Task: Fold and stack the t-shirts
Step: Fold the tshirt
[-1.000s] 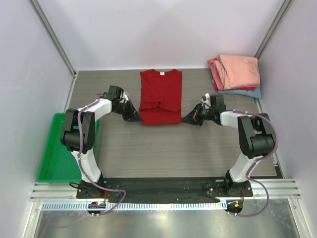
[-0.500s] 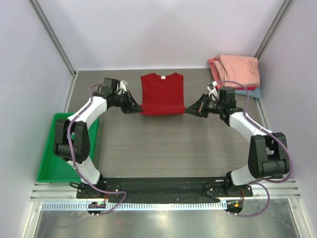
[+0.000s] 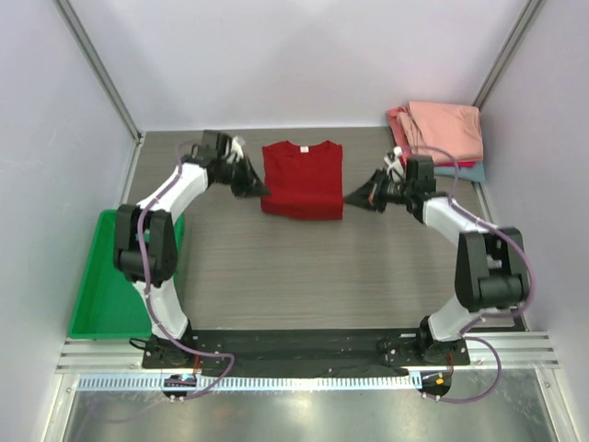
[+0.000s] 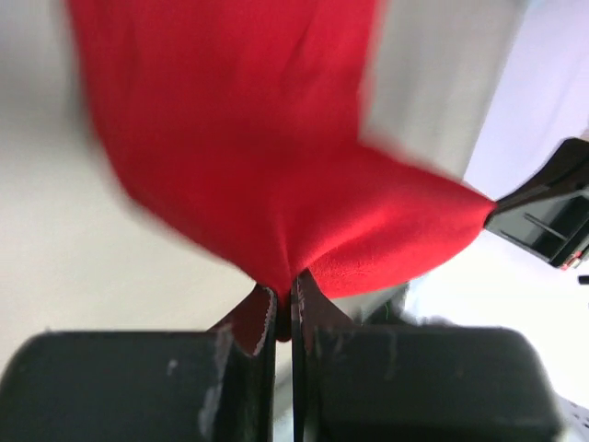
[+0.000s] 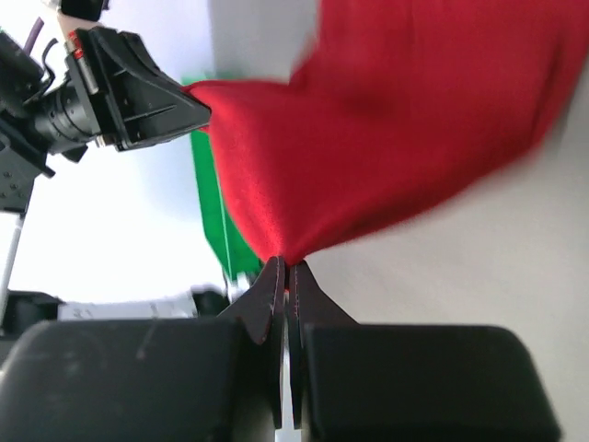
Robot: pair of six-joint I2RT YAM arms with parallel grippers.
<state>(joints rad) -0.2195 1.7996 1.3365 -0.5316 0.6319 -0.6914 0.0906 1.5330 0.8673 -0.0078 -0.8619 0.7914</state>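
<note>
A deep red t-shirt (image 3: 303,177) lies folded over at the back middle of the table, neck toward the wall. My left gripper (image 3: 260,191) is shut on its left side. My right gripper (image 3: 351,197) is shut on its right side. In the left wrist view the red t-shirt (image 4: 276,157) fans out from my pinched left gripper (image 4: 286,293). The right wrist view shows the red t-shirt (image 5: 405,138) held the same way in my right gripper (image 5: 284,267). A stack of folded t-shirts (image 3: 440,135), salmon-pink on top with teal beneath, sits at the back right.
A green tray (image 3: 103,276) rests at the table's left edge beside the left arm. White walls close in the back and sides. The stack of folded shirts lies just behind my right arm's forearm.
Both grippers have carried the shirt's near edge away from me, toward the back wall, folding the lower half over the upper. The red shirt now looks shorter.
</note>
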